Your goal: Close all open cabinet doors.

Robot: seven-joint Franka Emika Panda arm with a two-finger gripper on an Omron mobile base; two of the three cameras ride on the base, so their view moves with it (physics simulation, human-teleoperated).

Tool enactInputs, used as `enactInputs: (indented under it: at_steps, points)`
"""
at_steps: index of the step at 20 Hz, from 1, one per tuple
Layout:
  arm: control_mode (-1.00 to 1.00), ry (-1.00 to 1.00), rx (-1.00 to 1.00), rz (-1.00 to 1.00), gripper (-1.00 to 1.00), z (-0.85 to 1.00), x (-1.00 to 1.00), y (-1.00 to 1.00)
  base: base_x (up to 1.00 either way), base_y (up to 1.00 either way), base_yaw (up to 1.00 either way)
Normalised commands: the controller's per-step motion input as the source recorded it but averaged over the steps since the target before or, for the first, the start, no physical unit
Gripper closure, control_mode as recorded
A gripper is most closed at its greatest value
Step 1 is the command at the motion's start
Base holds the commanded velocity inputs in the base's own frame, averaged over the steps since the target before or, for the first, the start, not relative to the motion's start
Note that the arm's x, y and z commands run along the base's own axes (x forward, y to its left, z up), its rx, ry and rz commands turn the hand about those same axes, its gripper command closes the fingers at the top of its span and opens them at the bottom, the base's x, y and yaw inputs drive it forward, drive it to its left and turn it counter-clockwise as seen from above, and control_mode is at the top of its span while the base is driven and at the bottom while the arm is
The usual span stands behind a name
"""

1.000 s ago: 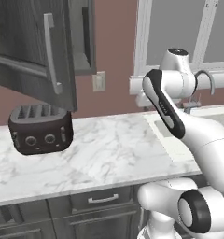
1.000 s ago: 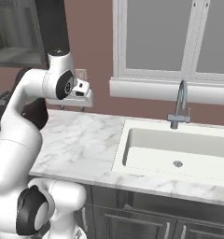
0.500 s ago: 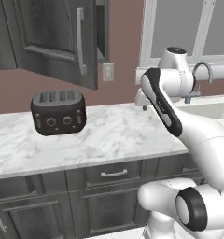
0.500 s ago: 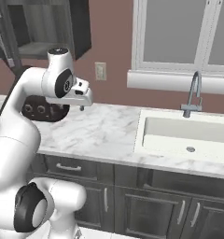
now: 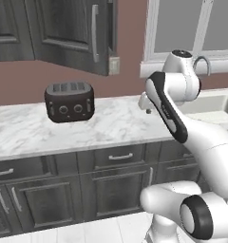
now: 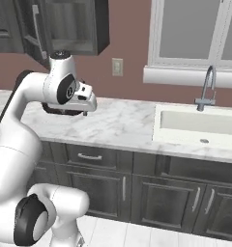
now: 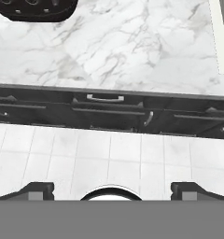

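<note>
My gripper (image 7: 112, 189) hangs in the air in front of the counter (image 5: 111, 126), holding nothing; in the hand view my two fingertips (image 7: 37, 189) sit far apart at the bottom corners, so the jaws stand wide open. In the left base view the gripper (image 5: 145, 102) shows at about 3 o'clock from the toaster, above the marble top and well apart from it. In the right base view it (image 6: 90, 102) points down, toward 6 o'clock.

The open cabinet door (image 5: 71, 33) is up at 11 o'clock in the left base view, swung out from the wall cabinets over the toaster, with its long silver handle (image 5: 94, 32) near its right edge. It is well above my gripper, and nothing of mine touches it. In the right base view the same open door (image 6: 33, 29) sits at 11 o'clock, at a slant to the camera, with the open cabinet box (image 6: 74, 26) just to its right.

The black toaster (image 5: 69, 101) stands on the counter below that door, at 9 o'clock from my gripper. In the hand view its rounded edge (image 7: 37, 9) shows at 11 o'clock.

The sink (image 6: 195, 126) with its curved tap (image 6: 207, 87) lies at 3 o'clock in the right base view, under the window (image 6: 195, 29). A wall socket (image 6: 117, 66) is on the wall between the cabinet and the window. Below the counter run the drawers (image 7: 104, 99) and lower doors (image 6: 101, 190), all shut as far as I can see.
</note>
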Motion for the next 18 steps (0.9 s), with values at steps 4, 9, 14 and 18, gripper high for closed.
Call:
enactInputs:
  at_steps: [4,9,14,18]
  points:
    - [1.0,0.0,0.0,0.0,-1.0,0.0,0.0,0.0,-0.04,0.53,0.0]
    - [1.0,0.0,0.0,0.0,-1.0,0.0,0.0,0.0,0.0,0.54,0.0]
    - [1.0,0.0,0.0,0.0,-1.0,0.0,0.0,0.0,0.0,0.58,0.0]
    - [1.0,0.0,0.0,0.0,-1.0,0.0,0.0,0.0,0.27,0.5,0.0]
